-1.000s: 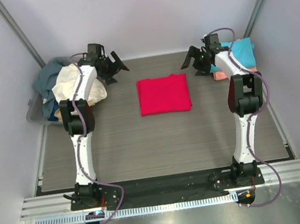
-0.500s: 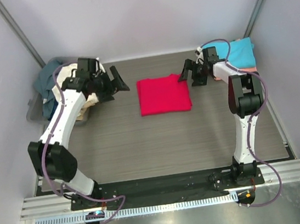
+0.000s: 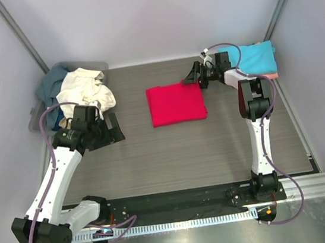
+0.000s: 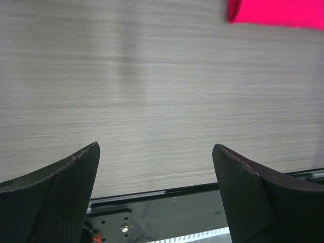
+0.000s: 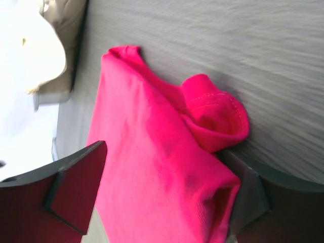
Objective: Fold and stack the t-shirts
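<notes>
grey tub (image 3: pixel 94 64) back left, wood-grain table (image 3: pixel 172 150)

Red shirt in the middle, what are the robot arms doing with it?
The red shirt lies folded in the middle of the table. The right gripper is open at its far corner, a finger on each side of a bunched-up bit of cloth. The left gripper is open over bare table, holding nothing. A cream shirt waits at the left, a turquoise shirt at the far right.
</notes>
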Action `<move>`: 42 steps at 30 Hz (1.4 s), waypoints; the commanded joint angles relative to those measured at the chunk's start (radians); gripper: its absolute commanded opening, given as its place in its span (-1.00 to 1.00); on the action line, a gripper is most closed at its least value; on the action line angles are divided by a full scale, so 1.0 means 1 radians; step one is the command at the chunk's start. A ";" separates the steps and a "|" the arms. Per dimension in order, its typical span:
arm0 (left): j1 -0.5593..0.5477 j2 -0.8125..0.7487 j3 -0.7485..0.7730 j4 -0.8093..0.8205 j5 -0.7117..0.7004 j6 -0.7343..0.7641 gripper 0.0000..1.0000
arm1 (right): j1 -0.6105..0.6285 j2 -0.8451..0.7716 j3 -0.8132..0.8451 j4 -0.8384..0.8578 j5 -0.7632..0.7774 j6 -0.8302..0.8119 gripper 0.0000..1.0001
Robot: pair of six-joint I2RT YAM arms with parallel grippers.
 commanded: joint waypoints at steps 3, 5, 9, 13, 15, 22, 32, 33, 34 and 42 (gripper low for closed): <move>0.002 -0.061 -0.068 0.030 -0.065 0.052 0.86 | 0.074 0.086 -0.059 -0.128 -0.086 -0.021 0.65; 0.004 -0.078 -0.085 0.038 -0.092 0.053 0.86 | 0.078 0.088 -0.069 -0.126 -0.121 -0.031 0.46; 0.002 -0.098 -0.113 0.072 -0.106 0.039 0.86 | 0.085 0.086 -0.089 -0.126 -0.168 -0.039 0.02; 0.002 -0.121 -0.151 0.110 -0.109 0.030 0.85 | 0.087 0.030 -0.117 -0.131 -0.114 -0.056 -0.98; 0.004 -0.138 -0.142 0.095 -0.130 0.026 0.84 | 0.084 -0.010 -0.148 -0.143 -0.076 -0.082 -0.98; 0.004 -0.242 -0.151 0.098 -0.175 0.013 0.86 | 0.081 -0.239 -0.099 -0.399 0.140 -0.267 -0.98; 0.004 -0.281 -0.197 0.141 -0.183 0.004 0.86 | 0.051 -0.389 0.093 -0.646 0.305 -0.418 -0.97; 0.004 -0.282 -0.197 0.141 -0.181 0.004 0.86 | 0.050 -0.391 0.111 -0.666 0.328 -0.430 -0.98; 0.002 -0.284 -0.197 0.141 -0.178 0.006 0.86 | 0.044 -0.391 0.128 -0.684 0.375 -0.444 -0.97; 0.002 -0.287 -0.205 0.152 -0.161 0.007 0.86 | 0.032 -0.432 0.259 -0.795 0.545 -0.536 -0.98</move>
